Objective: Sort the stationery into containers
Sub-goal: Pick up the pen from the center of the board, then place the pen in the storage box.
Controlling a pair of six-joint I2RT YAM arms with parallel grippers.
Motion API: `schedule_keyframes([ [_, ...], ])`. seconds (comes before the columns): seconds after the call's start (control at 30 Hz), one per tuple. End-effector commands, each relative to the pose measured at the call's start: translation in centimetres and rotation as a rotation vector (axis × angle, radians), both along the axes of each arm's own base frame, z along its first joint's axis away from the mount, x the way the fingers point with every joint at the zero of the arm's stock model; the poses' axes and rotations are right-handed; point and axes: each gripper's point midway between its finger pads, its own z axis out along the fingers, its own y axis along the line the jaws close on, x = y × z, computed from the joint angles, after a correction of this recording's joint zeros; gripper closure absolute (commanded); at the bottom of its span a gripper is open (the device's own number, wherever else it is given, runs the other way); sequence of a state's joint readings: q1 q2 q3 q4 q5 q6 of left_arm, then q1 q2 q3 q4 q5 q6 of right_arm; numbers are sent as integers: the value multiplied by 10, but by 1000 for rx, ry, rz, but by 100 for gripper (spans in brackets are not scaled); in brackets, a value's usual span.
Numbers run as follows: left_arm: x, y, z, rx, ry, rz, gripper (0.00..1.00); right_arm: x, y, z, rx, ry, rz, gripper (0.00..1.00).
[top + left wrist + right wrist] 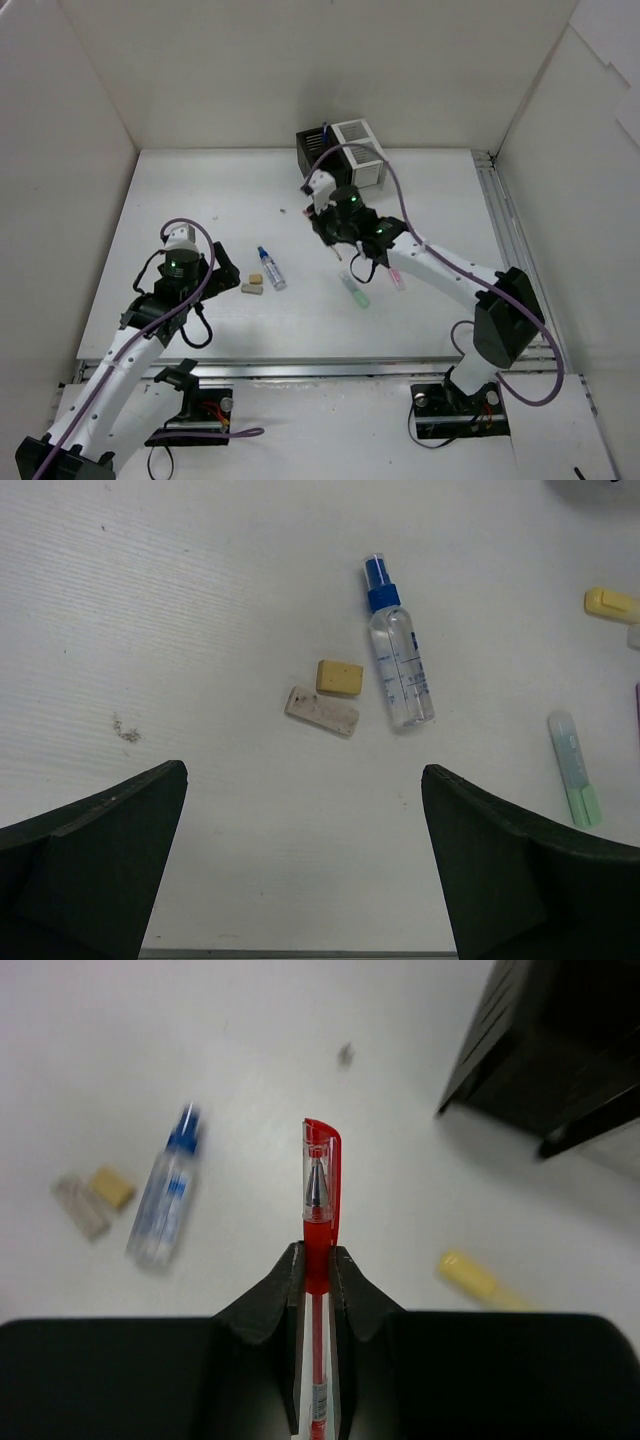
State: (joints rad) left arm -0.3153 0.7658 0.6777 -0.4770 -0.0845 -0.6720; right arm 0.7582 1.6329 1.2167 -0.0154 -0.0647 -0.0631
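My right gripper [317, 1255] has its jaws pressed together on a thin red pen [318, 1190] with a clear cap. I hold it just below the cap, and the capped end points straight out beyond my fingertips. As far as I can see, the pen does not touch the white table [200, 200]. This gripper hangs on the near side of the black organizer cube [315, 150] with dividers, close to it but apart from it. The white mesh cube [362, 150] is joined to the right side of the black one. Both stand at the far edge of the table.

My left gripper [302, 780] has its jaws wide apart, with nothing between them. It hovers over the left part of the table. Just beyond it lie a small tan eraser [339, 676] and a flat grey eraser [321, 711]. They are very close at one corner, but I cannot tell if they really touch. Just to the right of them a clear spray bottle [400, 670] with a blue cap lies on its side, the cap toward the far side.

Further right, a pale green highlighter [575, 770] lies flat. A pink highlighter [395, 278] lies to the right of it, beside my right arm. A yellow highlighter [610, 602] lies on the table farther than the green one, close to my right gripper.
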Motion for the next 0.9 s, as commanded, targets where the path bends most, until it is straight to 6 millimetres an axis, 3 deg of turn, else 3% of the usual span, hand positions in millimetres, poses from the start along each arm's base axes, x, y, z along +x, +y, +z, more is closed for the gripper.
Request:
schedule_keyframes([
  [0.0, 22, -5, 34, 3, -114, -15, 0, 80, -3, 149, 307, -447, -67, 100],
  [0.03, 24, -6, 33, 8, -105, -21, 0, 87, 1, 172, 354, -495, -44, 100],
  [0.07, 26, -6, 35, 12, -109, -25, 0, 107, -7, 176, 358, -526, -65, 100],
  [0.13, 30, -8, 37, 22, -105, -35, 0, 126, -2, 223, 443, -652, -43, 100],
  [0.17, 32, -9, 40, 20, -113, -41, 0, 149, -5, 216, 437, -668, -59, 100],
  [0.2, 34, -11, 43, 19, -121, -45, 0, 159, -2, 227, 454, -717, -54, 100],
  [0.23, 37, -12, 43, 19, -122, -49, 0, 168, -3, 260, 482, -795, -62, 100],
  [0.27, 40, -10, 46, 22, -134, -46, 0, 192, 2, 239, 461, -790, -75, 100],
  [0.3, 42, -10, 48, 17, -140, -52, 0, 203, 5, 242, 473, -821, -77, 100],
  [0.33, 44, -11, 49, 18, -143, -58, 0, 210, 6, 271, 514, -884, -80, 100],
  [0.37, 47, -9, 51, 19, -151, -55, 0, 232, 9, 248, 502, -876, -90, 100],
  [0.4, 49, -7, 51, 18, -153, -55, 0, 237, 10, 273, 541, -949, -87, 100],
  [0.43, 50, -8, 50, 19, -152, -60, 0, 244, 11, 274, 553, -973, -93, 100],
  [0.47, 51, -6, 50, 18, -151, -58, 0, 262, 16, 250, 545, -975, -100, 100],
  [0.5, 53, -2, 50, 18, -152, -48, 0, 267, 15, 271, 576, -1034, -108, 100],
  [0.53, 53, -3, 47, 20, -141, -52, 0, 274, 16, 271, 587, -1049, -119, 100],
  [0.57, 56, 1, 48, 23, -144, -40, 0, 293, 20, 241, 572, -1030, -128, 100],
  [0.6, 54, -6, 46, 4, -138, -76, 0, 293, 18, 266, 608, -1097, -132, 100],
  [0.63, 55, -4, 45, 2, -138, -73, 0, 299, 18, 264, 610, -1114, -157, 100],
  [0.67, 56, -4, 44, -5, -138, -77, 0, 315, 20, 234, 592, -1101, -168, 100],
  [0.7, 56, -5, 42, -6, -135, -84, 0, 313, 18, 252, 613, -1154, -170, 100],
  [0.73, 58, -3, 42, -7, -136, -77, 0, 324, 16, 229, 590, -1148, -186, 100],
  [0.87, 61, -5, 41, -15, -139, -95, 0, 335, 7, 212, 567, -1137, -220, 100],
])
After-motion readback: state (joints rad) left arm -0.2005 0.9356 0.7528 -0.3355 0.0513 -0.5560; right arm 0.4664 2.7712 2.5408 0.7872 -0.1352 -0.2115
